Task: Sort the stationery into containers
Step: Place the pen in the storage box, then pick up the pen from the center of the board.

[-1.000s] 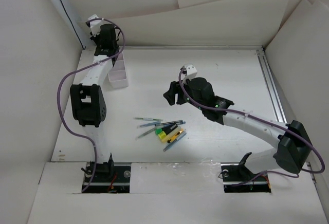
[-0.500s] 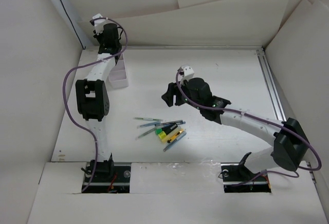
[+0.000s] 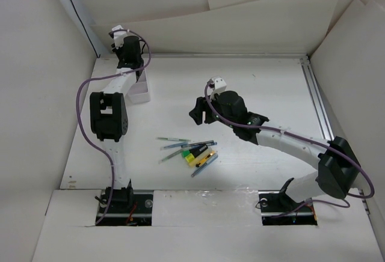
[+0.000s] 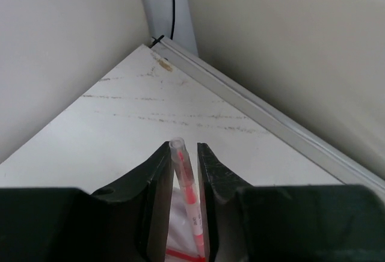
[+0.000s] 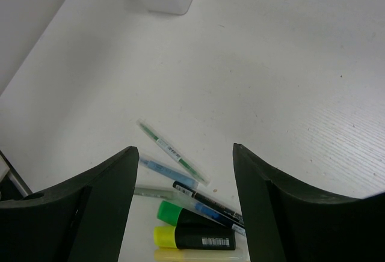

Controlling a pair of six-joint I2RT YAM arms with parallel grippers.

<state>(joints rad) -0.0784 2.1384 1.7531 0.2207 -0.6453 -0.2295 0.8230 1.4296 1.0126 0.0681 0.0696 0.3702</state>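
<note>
Red pen (image 4: 184, 181), 1, between left jaws, grip unclear, right jaws wide, empty, 1 white box (image 3: 142, 95), 2 highlighters (image 5: 204, 238)

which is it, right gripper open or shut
Open: the right gripper has its fingers wide apart with nothing held; the pens lie beyond them.

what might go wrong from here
The red pen sits tilted between the left gripper's fingers over the white container; let go, it might catch a wall and tip out. Below the open right gripper, the pens and highlighters lie packed and crossing, so picking one could drag its neighbours.
</note>
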